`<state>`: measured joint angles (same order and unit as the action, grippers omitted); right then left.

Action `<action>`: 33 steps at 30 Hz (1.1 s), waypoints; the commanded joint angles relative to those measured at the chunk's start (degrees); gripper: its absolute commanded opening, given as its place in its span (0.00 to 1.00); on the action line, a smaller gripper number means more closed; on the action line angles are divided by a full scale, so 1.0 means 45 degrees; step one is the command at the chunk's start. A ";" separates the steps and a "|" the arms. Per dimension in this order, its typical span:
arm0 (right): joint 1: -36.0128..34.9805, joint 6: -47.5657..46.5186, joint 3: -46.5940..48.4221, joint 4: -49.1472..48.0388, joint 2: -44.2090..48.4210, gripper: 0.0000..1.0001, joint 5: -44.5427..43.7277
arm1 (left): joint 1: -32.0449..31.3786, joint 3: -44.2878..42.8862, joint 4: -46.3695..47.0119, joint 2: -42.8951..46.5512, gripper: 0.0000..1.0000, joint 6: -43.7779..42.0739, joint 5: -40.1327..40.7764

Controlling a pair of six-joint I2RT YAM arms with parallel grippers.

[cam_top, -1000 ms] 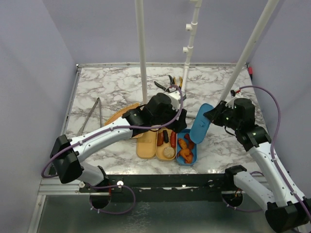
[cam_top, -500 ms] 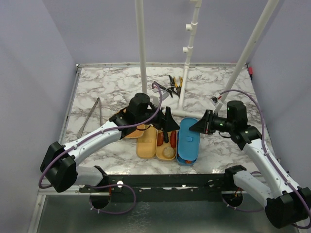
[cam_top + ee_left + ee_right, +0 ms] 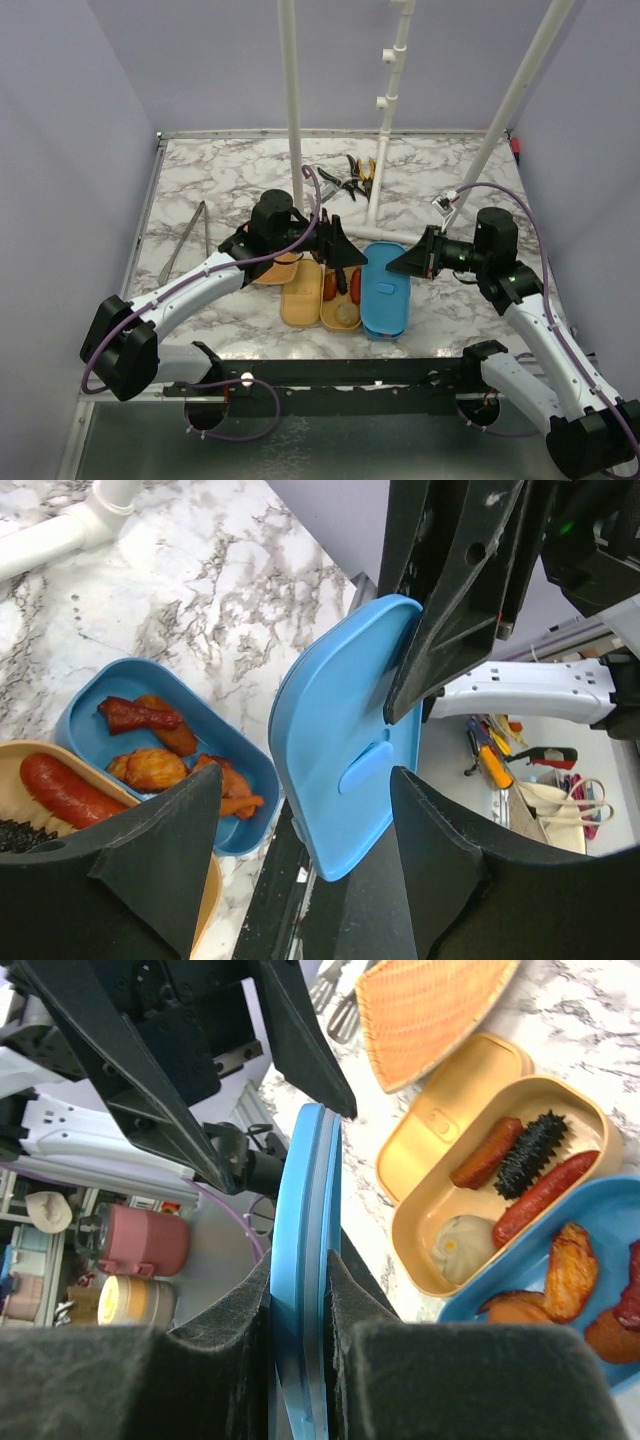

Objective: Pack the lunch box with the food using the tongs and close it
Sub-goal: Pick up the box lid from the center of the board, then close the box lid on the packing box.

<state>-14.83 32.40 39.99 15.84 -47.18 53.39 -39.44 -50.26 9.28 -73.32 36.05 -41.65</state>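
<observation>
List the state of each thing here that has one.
Blue lid: roughly level, clamped by right fingers, not seated.
Blue box: open, food inside.
Beige box: open, food inside.
Beige lid: off, beside its box.
Left fingers: open, empty.
Tongs: lying unheld.

top: overhead from rear, far | wrists: close, facing each other | shared: blue lid (image 3: 340, 730)
</observation>
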 commanded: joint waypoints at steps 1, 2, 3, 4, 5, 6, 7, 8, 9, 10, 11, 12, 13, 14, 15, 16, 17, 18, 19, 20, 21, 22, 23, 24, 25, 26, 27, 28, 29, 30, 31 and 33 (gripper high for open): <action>-0.0044 0.0977 -0.0211 -0.1381 0.0323 0.01 0.0904 | 0.0091 0.0212 0.0303 0.0297 0.69 -0.0037 -0.0697; -0.0044 0.0982 -0.0172 -0.1380 0.0354 0.01 0.0919 | 0.0078 0.0229 0.0285 0.0282 0.69 -0.0015 -0.0670; -0.0044 0.0993 -0.0128 -0.1372 0.0382 0.01 0.0957 | 0.0086 0.0246 0.0334 0.0263 0.69 0.0051 -0.0674; -0.0044 0.1004 -0.0086 -0.1385 0.0386 0.01 0.0975 | 0.0075 0.0275 0.0413 0.0232 0.68 0.0184 -0.0668; -0.0042 0.1044 -0.0096 -0.1455 0.0403 0.01 0.1011 | 0.0081 0.0303 0.0501 0.0206 0.68 0.0283 -0.0677; -0.0044 0.1125 -0.0114 -0.1567 0.0420 0.01 0.1086 | 0.0079 0.0336 0.0546 0.0186 0.67 0.0335 -0.0700; -0.0044 0.1208 -0.0150 -0.1690 0.0425 0.01 0.1125 | 0.0076 0.0371 0.0566 0.0185 0.66 0.0361 -0.0720; -0.0044 0.1260 -0.0170 -0.1772 0.0425 0.01 0.1137 | 0.0091 0.0400 0.0606 0.0181 0.64 0.0418 -0.0756; -0.0044 0.1289 -0.0199 -0.1819 0.0425 0.01 0.1141 | 0.0075 0.0433 0.0610 0.0187 0.63 0.0449 -0.0788; -0.0042 0.1295 -0.0200 -0.1859 0.0408 0.01 0.1161 | 0.0083 0.0445 0.0638 0.0198 0.61 0.0455 -0.0836; -0.0042 0.1305 -0.0205 -0.1876 0.0389 0.01 0.1149 | 0.0078 0.0478 0.0676 0.0199 0.60 0.0515 -0.0849; -0.0034 0.1297 -0.0215 -0.1910 0.0377 0.01 0.1155 | 0.0054 0.0523 0.0790 0.0214 0.58 0.0600 -0.0816; -0.0033 0.1310 -0.0241 -0.1958 0.0368 0.01 0.1151 | 0.0037 0.0583 0.0939 0.0204 0.55 0.0692 -0.0788; -0.0043 0.1329 -0.0259 -0.1988 0.0367 0.01 0.1143 | 0.0032 0.0646 0.1089 0.0190 0.52 0.0798 -0.0766; -0.0039 0.1334 -0.0261 -0.1995 0.0367 0.01 0.1139 | 0.0007 0.0691 0.1230 0.0166 0.49 0.0890 -0.0779; -0.0041 0.1325 -0.0254 -0.1995 0.0377 0.01 0.1129 | -0.0011 0.0714 0.1333 0.0156 0.47 0.0952 -0.0793; -0.0044 0.1316 -0.0270 -0.1976 0.0368 0.01 0.1133 | -0.0037 0.0709 0.1426 0.0121 0.45 0.1021 -0.0785; -0.0044 0.1300 -0.0272 -0.1976 0.0384 0.01 0.1094 | -0.0070 0.0709 0.1531 0.0089 0.44 0.1089 -0.0789; -0.0042 0.1255 -0.0273 -0.1959 0.0381 0.01 0.1079 | -0.0098 0.0691 0.1622 0.0071 0.43 0.1134 -0.0819; -0.0044 0.1171 -0.0283 -0.1932 0.0383 0.01 0.1048 | -0.0129 0.0662 0.1673 0.0032 0.43 0.1156 -0.0857; -0.0044 0.1102 -0.0264 -0.1878 0.0342 0.01 0.1022 | -0.0152 0.0647 0.1711 -0.0017 0.43 0.1191 -0.0903; -0.0037 0.1056 -0.0269 -0.1829 0.0320 0.01 0.0990 | -0.0170 0.0642 0.1759 -0.0074 0.43 0.1232 -0.0979; -0.0041 0.1043 -0.0272 -0.1835 0.0312 0.01 0.0964 | -0.0182 0.0642 0.1812 -0.0138 0.43 0.1271 -0.1055; -0.0039 0.1066 -0.0292 -0.1880 0.0292 0.01 0.0968 | -0.0200 0.0627 0.1853 -0.0228 0.43 0.1308 -0.1145; -0.0041 0.1076 -0.0295 -0.1910 0.0279 0.01 0.0978 | -0.0244 0.0640 0.1880 -0.0289 0.42 0.1337 -0.1190; -0.0034 0.1080 -0.0295 -0.1965 0.0278 0.01 0.0982 | -0.0264 0.0636 0.1910 -0.0360 0.42 0.1357 -0.1238; -0.0043 0.1081 -0.0302 -0.1989 0.0270 0.01 0.0963 | -0.0281 0.0641 0.1931 -0.0408 0.41 0.1377 -0.1251; -0.0042 0.1081 -0.0308 -0.1995 0.0282 0.01 0.0946 | -0.0296 0.0641 0.1965 -0.0440 0.41 0.1406 -0.1243; -0.0044 0.1090 -0.0326 -0.2022 0.0285 0.01 0.0946 | -0.0315 0.0642 0.2021 -0.0476 0.40 0.1444 -0.1222; -0.0044 0.1092 -0.0343 -0.2023 0.0281 0.01 0.0922 | -0.0332 0.0642 0.2123 -0.0483 0.38 0.1529 -0.1188; -0.0044 0.1075 -0.0369 -0.2019 0.0285 0.01 0.0892 | -0.0363 0.0654 0.2267 -0.0496 0.33 0.1623 -0.1161; -0.0044 0.0944 -0.0401 -0.1856 0.0276 0.01 0.0691 | -0.0385 0.0713 0.2594 -0.0503 0.14 0.1837 -0.0968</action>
<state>-14.83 37.47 38.98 8.58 -46.09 56.53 -40.64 -47.40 16.60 -75.22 42.59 -45.23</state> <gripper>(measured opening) 0.184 0.330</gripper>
